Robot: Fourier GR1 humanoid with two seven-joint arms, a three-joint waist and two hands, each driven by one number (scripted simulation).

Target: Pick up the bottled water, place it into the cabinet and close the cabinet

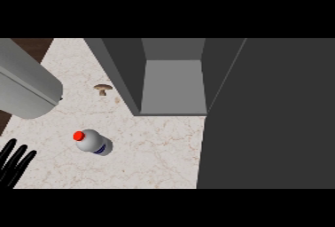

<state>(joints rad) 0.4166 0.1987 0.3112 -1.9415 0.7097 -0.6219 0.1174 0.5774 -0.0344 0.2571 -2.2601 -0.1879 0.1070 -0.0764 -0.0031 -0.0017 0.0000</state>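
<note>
Risks nudging the water bottle (95, 142) away across the desk (150, 150) with left hand (14, 165) open, fingers straight; right hand unseen.

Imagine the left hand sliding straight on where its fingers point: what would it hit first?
Likely the big grey rounded body up the left edge, though heights are unclear. The left hand, resting open at lower left, points up and slightly right, so the bottled water lies off to its right.

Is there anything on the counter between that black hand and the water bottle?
No. In the head view, only bare counter lies between the left hand, resting open at lower left, and the bottled water.
</note>
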